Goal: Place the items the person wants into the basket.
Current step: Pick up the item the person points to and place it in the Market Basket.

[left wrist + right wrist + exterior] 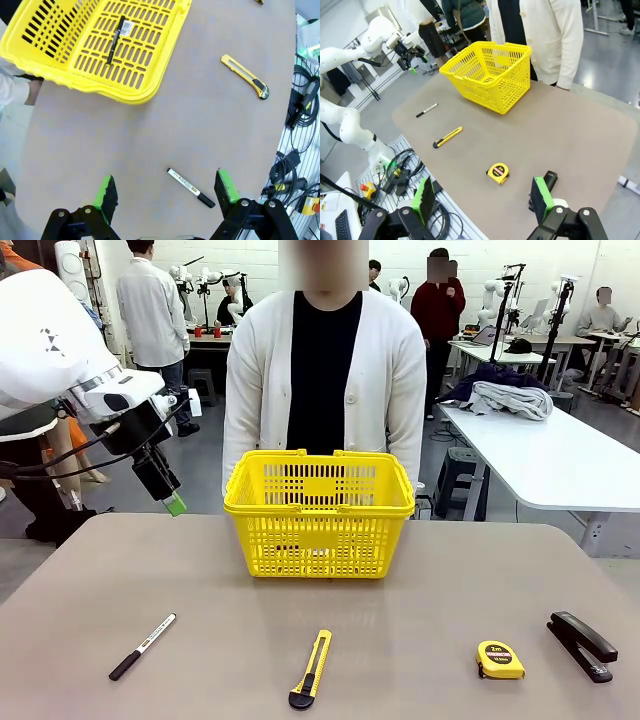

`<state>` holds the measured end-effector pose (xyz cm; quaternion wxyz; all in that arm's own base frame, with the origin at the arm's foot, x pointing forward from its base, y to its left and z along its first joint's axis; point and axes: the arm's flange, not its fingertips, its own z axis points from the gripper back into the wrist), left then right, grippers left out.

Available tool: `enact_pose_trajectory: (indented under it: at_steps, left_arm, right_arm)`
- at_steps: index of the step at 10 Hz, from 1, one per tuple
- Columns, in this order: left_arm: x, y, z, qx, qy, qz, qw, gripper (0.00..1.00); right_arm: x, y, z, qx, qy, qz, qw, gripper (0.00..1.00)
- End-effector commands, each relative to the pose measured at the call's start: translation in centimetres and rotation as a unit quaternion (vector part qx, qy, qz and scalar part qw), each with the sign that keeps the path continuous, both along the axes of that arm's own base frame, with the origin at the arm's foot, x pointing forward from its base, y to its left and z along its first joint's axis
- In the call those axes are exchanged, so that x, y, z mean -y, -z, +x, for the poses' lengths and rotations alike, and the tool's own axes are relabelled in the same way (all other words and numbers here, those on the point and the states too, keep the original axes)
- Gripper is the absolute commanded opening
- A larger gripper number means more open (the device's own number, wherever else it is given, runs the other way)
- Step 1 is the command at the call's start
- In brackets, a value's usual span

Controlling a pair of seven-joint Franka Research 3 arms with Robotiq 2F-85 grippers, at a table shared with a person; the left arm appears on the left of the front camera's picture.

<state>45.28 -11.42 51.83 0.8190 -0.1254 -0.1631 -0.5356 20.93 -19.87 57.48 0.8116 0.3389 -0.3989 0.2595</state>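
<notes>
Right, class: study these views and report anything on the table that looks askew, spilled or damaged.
Nothing stands out. The basket sits upright with a black pen lying flat inside; the white pen, utility knife, tape measure and stapler lie apart on the table, none visibly damaged.

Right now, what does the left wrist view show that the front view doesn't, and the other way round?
Left wrist view: a black pen lying on the floor of the basket, and the jaws of the left gripper standing wide apart.
Front view: the tape measure and the stapler at the table's right, and the torso of the person behind the basket.
Both: the basket, the left gripper, and the white pen and utility knife lying on the table.
</notes>
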Motion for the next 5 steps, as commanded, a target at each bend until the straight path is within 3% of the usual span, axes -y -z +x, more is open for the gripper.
enact_pose_trajectory:
  at_steps: [1, 3, 5]
  left_arm:
    - [-4.6, -4.6, -3.5, 0.028, 0.021, -0.09, 0.995, 1.0]
    - [-10.9, -9.2, -8.9, 0.055, 0.032, -0.173, 0.983, 1.0]
    - [-16.0, -10.5, -11.4, 0.078, 0.035, -0.209, 0.974, 1.0]
  right_arm:
    - [-0.1, -0.2, 0.1, 0.012, -0.005, 0.007, 1.0, 1.0]
    - [-0.1, -0.2, 0.1, 0.012, -0.005, 0.007, 1.0, 1.0]
    - [-0.1, -0.2, 0.1, 0.012, -0.005, 0.007, 1.0, 1.0]
